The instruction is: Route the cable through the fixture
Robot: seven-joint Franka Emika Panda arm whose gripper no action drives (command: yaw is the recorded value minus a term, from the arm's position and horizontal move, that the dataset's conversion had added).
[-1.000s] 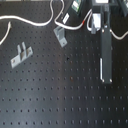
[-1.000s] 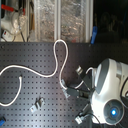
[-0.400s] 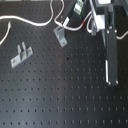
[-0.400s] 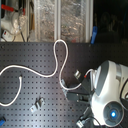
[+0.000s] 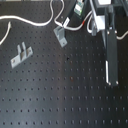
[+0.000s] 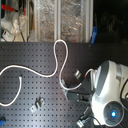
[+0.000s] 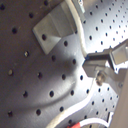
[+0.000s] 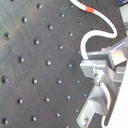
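claw (image 8: 92,75) clamped on cable (image 8: 97,35) | cable runs from claw toward red band (image 8: 86,8) (white, thin) | fixture (image 7: 52,30) just beside claw, cable not yet inside slot, judged

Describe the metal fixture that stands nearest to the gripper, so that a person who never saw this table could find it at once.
Start from the black perforated board in the first exterior view and go to its far edge, where the white cable runs. The fixture is the small grey metal bracket just below that cable, beside the gripper. Unlike the other bracket, nearer the first exterior view's left, it has the cable right next to it.
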